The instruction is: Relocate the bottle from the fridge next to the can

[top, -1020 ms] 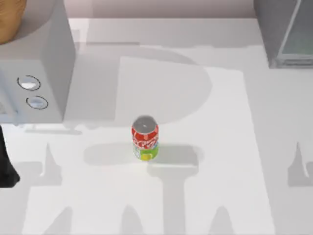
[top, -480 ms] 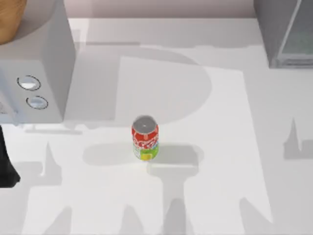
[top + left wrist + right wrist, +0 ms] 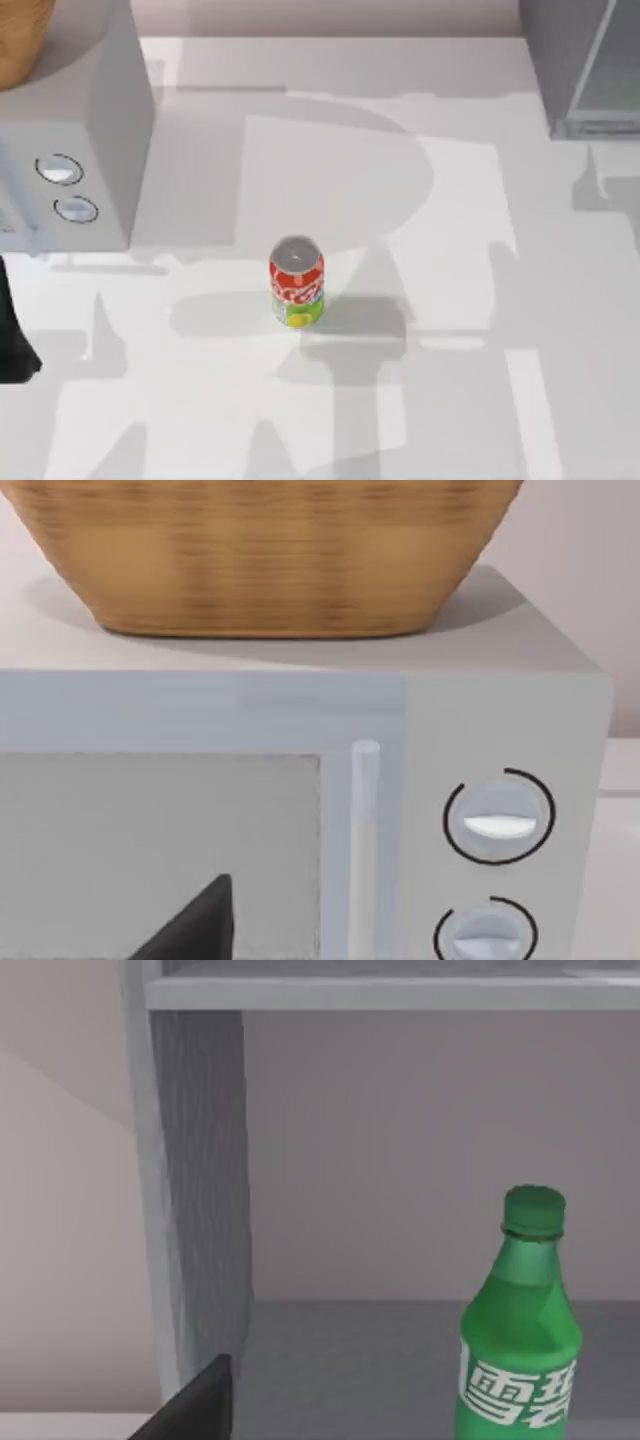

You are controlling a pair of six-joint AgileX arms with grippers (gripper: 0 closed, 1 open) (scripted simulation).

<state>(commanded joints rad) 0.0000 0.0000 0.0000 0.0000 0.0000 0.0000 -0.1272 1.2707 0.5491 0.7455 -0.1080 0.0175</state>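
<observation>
The bottle (image 3: pixel 520 1345) stands upright on a shelf inside the fridge (image 3: pixel 190 1190), ahead of the right end effector, whose camera faces the open compartment, apparently lined up for a reach. Whether either end effector is released or clenched cannot be told. The can (image 3: pixel 296 282) waits mid-tabletop (image 3: pixel 450 250); the left arm faces the dialled box (image 3: pixel 500 820).
</observation>
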